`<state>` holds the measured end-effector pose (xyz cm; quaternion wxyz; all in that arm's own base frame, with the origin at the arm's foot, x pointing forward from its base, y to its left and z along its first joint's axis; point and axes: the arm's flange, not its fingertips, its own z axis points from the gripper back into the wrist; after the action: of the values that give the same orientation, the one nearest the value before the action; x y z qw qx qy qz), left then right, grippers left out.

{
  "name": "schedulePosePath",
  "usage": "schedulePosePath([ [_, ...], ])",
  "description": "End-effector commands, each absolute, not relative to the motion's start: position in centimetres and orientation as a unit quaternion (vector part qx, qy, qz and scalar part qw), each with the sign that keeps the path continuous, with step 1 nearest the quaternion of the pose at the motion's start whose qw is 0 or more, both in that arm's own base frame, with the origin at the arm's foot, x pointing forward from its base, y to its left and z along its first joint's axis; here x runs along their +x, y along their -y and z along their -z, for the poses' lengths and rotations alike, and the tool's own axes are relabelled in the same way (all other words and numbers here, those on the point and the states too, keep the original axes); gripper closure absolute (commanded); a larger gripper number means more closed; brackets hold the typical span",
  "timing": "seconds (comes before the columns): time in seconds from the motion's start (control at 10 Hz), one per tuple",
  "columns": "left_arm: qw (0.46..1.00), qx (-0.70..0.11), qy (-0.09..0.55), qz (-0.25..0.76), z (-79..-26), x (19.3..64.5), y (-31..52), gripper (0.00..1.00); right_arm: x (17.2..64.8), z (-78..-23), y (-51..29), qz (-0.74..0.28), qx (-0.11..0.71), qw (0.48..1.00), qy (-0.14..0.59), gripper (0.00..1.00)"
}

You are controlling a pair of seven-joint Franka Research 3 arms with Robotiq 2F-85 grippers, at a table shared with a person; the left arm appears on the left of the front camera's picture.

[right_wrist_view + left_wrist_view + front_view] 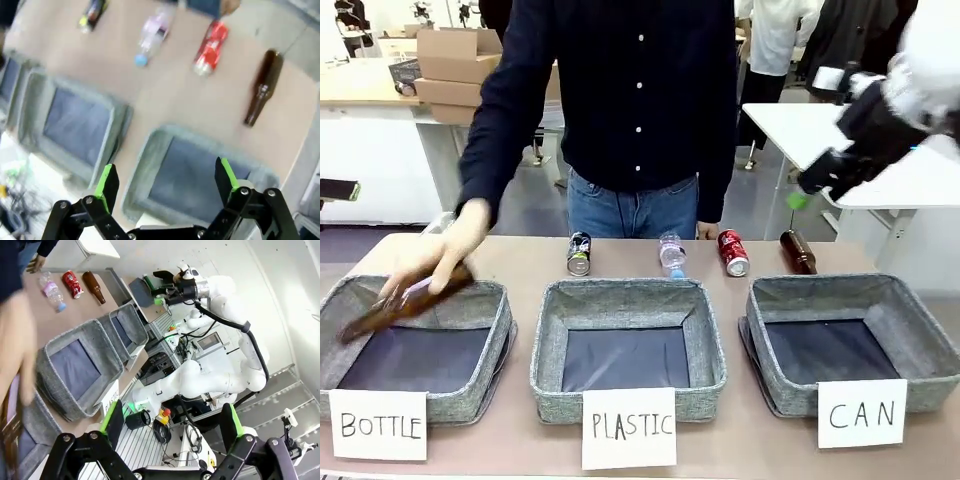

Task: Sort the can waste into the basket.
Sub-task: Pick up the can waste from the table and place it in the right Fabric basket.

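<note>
The red can [732,252] lies on the table behind the baskets, and the black-and-blue can [579,253] lies further left. From the right wrist view the red can [211,47] and the black-and-blue can [92,12] are far below. The grey CAN basket [922,338] stands at the front right with nothing in it. My right gripper [810,190] hangs open high above the table's right end, over the CAN basket's rim [165,135]. Its fingers [107,186] hold nothing. My left gripper [172,425] is open and held high, off to the left.
A person's hand [440,250] lowers a brown bottle [390,310] into the BOTTLE basket [495,345]. The PLASTIC basket [545,350] stands in the middle. A clear plastic bottle [672,255] and another brown bottle [797,251] lie beside the cans.
</note>
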<state>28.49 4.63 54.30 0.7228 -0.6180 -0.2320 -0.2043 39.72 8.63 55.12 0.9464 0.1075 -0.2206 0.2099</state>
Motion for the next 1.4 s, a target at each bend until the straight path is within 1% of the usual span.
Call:
schedulePosePath([
  [0.0,0.712,-0.624,0.242,0.211,-54.6,28.6,-4.5,0.0,50.3,-51.9,-12.7,-0.174,0.053,0.956,0.23,0.0],
  [0.1,0.712,-0.624,0.242,0.211,-54.6,28.6,-4.5,0.0,53.9,-49.7,-14.0,-0.181,0.066,0.955,0.224,0.0],
  [0.2,0.712,-0.624,0.242,0.211,-54.6,28.6,-4.5,0.0,57.1,-47.0,-14.6,-0.161,0.037,0.966,0.2,0.0],
  [0.3,0.712,-0.624,0.242,0.211,-54.6,28.6,-4.5,0.0,59.8,-43.9,-15.4,-0.138,0.035,0.975,0.169,0.0],
  [0.5,0.712,-0.624,0.242,0.211,-54.6,28.6,-4.5,0.0,62.8,-39.4,-15.4,-0.088,0.014,0.988,0.128,0.0],
  [0.6,0.712,-0.624,0.242,0.211,-54.6,28.6,-4.5,0.0,63.5,-37.8,-15.5,-0.099,0.024,0.989,0.107,0.0],
  [0.9,0.712,-0.624,0.242,0.211,-54.6,28.6,-4.5,0.0,64.6,-33.4,-15.0,-0.091,0.024,0.993,0.07,0.0],
  [1.3,0.712,-0.624,0.242,0.211,-54.6,28.6,-4.5,0.0,64.5,-31.9,-15.0,-0.101,0.013,0.994,0.039,0.0],
])
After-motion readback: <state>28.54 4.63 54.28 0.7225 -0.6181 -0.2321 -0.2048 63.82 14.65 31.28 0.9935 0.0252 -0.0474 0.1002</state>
